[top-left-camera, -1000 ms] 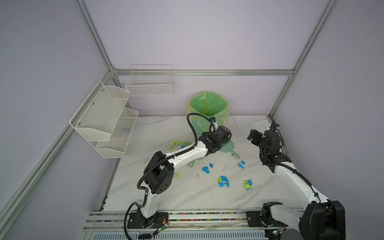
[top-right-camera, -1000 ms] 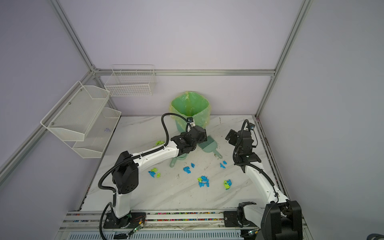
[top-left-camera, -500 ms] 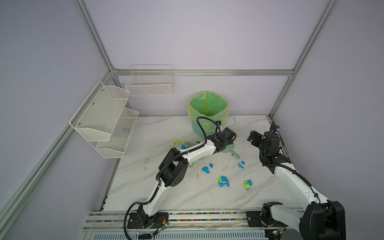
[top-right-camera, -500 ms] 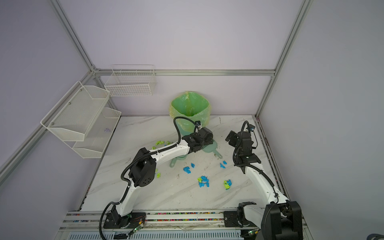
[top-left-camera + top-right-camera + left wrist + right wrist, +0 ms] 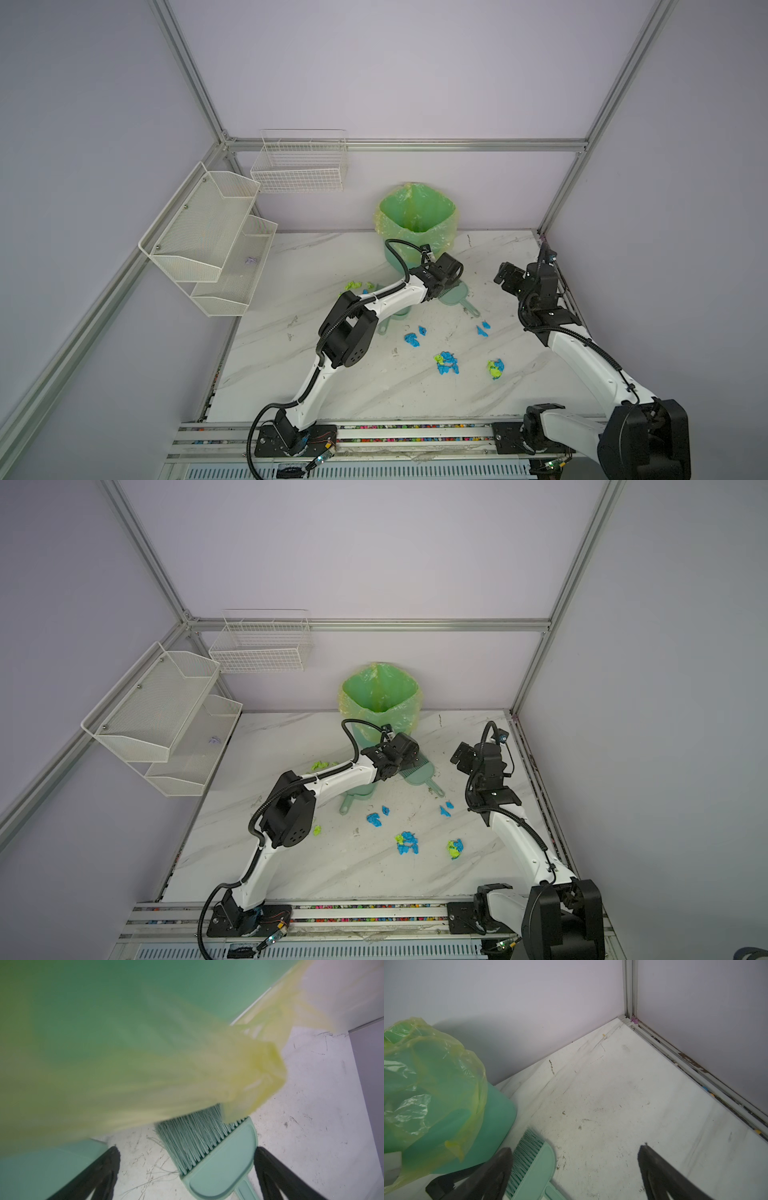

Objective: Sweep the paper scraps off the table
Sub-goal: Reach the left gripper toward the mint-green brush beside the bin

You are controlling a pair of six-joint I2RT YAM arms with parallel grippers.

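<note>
Several blue and yellow-green paper scraps (image 5: 446, 363) (image 5: 406, 843) lie on the white marbled table (image 5: 332, 382) (image 5: 291, 866), mostly front of centre; a few more paper scraps (image 5: 357, 285) lie left of my left arm. My left gripper (image 5: 446, 279) (image 5: 401, 757) (image 5: 187, 1153) hovers open beside the bin, its jaws straddling the head of a mint-green brush (image 5: 220, 1159) (image 5: 457, 297) (image 5: 417, 773) without closing on it. My right gripper (image 5: 505, 277) (image 5: 461, 759) (image 5: 575, 1153) hangs open and empty over bare table at the right; the brush (image 5: 535, 1167) shows by one finger.
A green bin with a yellow liner (image 5: 415, 216) (image 5: 380, 696) (image 5: 446, 1095) stands at the back wall. A mint dustpan (image 5: 384, 328) (image 5: 347, 808) lies mostly under my left forearm. White wire racks (image 5: 208, 237) hang at left. Metal rails edge the front and right.
My left arm's elbow has swung right and toward the back wall while its gripper stayed over the brush by the bin. The right arm has not moved; both grippers stayed open.
</note>
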